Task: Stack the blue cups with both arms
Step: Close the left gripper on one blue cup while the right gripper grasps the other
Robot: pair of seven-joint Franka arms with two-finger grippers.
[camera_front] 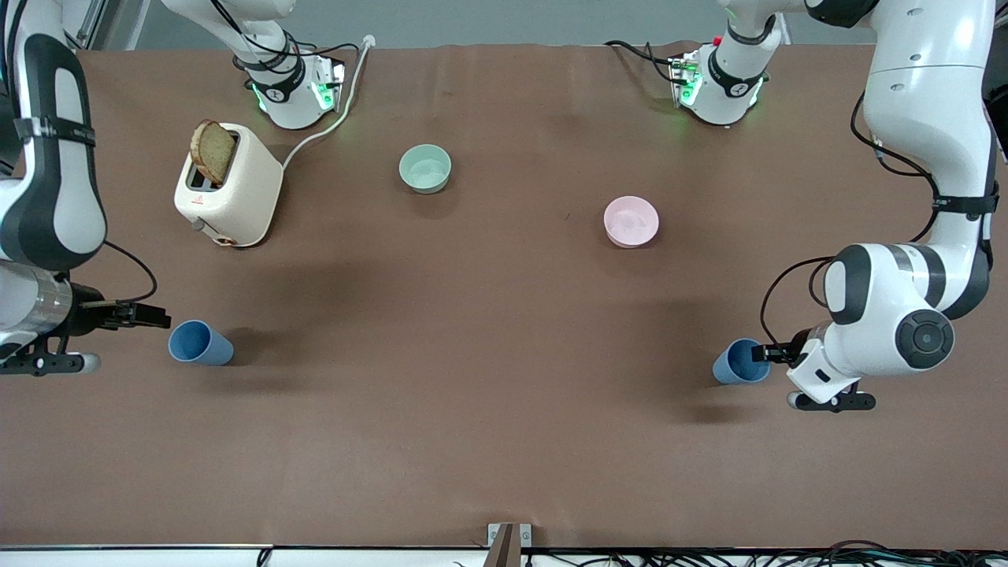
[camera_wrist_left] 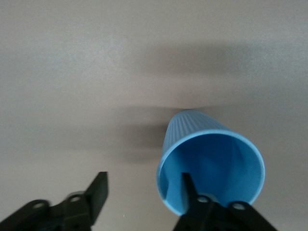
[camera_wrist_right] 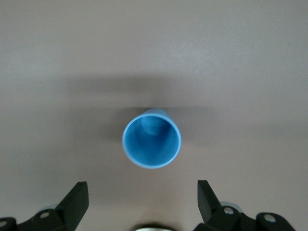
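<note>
Front view: each blue cup (camera_front: 200, 344) (camera_front: 739, 361) is being flanked on the tabletop (camera_front: 472, 378) by a released gripper, left gripper (camera_front: 768, 352) and right gripper (camera_front: 146, 315), nothing being grasped

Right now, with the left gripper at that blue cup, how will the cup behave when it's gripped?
The blue cup looks thin-walled, so probably light and slightly flexible. One finger of the left gripper sits inside its rim; a pinch might tip it, being tall and tapered.

No readable words or numbers are showing anywhere. The toaster (camera_front: 228, 185) is bearing a small red triangular mark on its end face, too small to make out. A round dark disc is sitting at the left gripper's wrist, also with nothing readable.
</note>
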